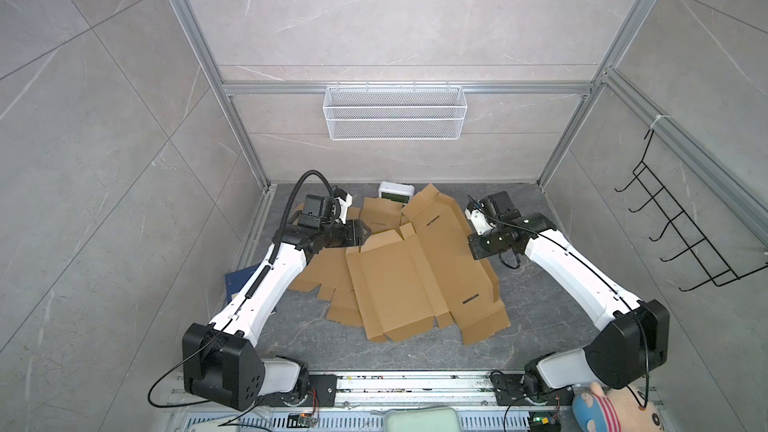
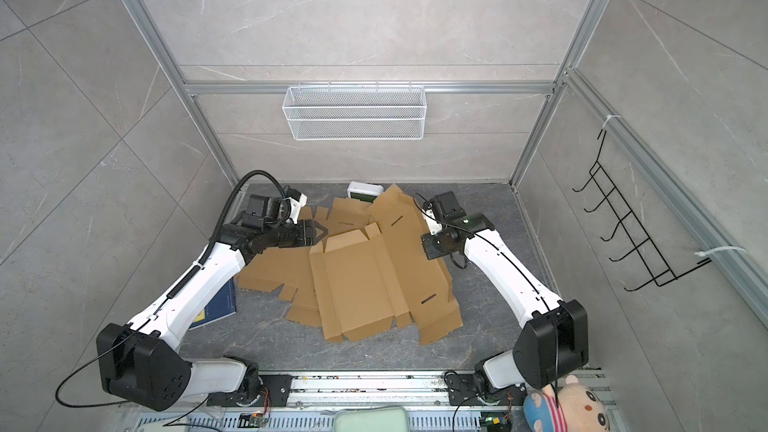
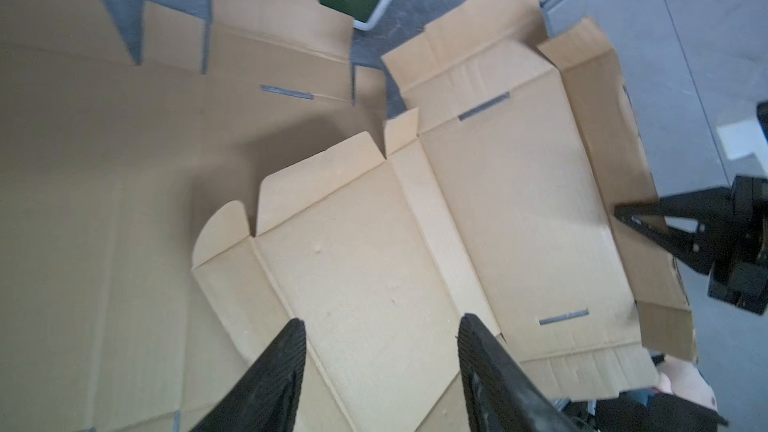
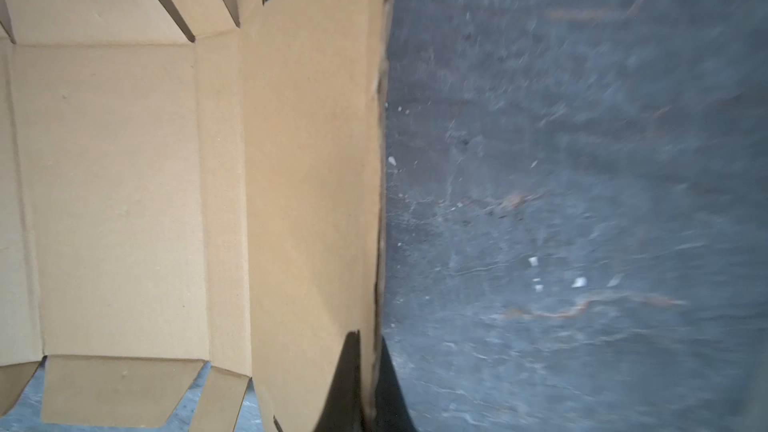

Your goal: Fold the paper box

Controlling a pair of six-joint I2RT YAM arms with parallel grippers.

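Grey tabletop [image 1: 540, 305], paper box [image 1: 415, 280] edge pinched in right claw [image 4: 369, 339]

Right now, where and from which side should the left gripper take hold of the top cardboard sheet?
Probably the top cardboard sheet's far flap, from the robot's left: it lifts slightly off the sheets below, just ahead of the open left gripper; the right gripper pinches its right edge.
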